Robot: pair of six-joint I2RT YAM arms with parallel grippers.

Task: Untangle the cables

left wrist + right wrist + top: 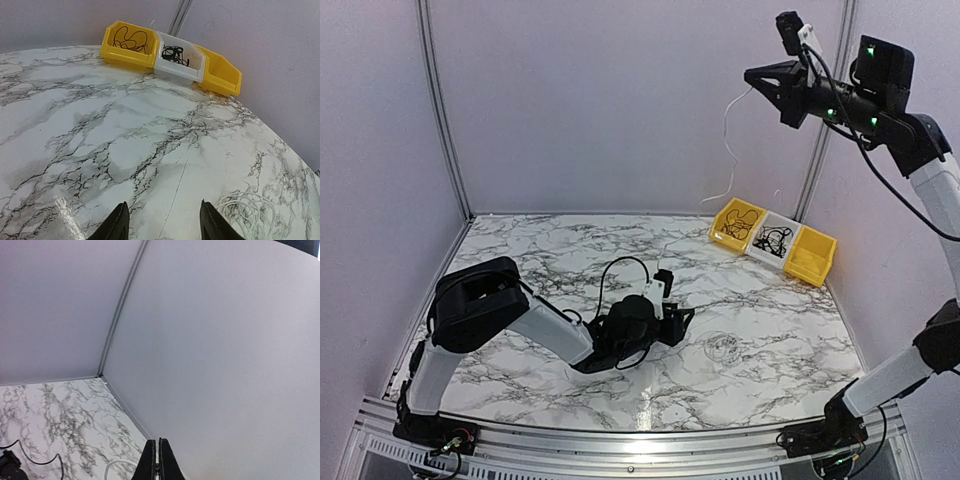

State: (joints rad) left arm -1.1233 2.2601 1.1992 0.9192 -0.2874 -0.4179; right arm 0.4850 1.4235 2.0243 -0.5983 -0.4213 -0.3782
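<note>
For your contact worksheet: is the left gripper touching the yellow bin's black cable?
Apart. The left wrist view shows bare table between the left gripper and the black cable.

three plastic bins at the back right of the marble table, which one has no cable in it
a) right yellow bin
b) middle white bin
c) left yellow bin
a: the right yellow plastic bin shows only bare yellow inside, while the left yellow bin holds a loose black cable and the middle white bin a black tangle.
</note>
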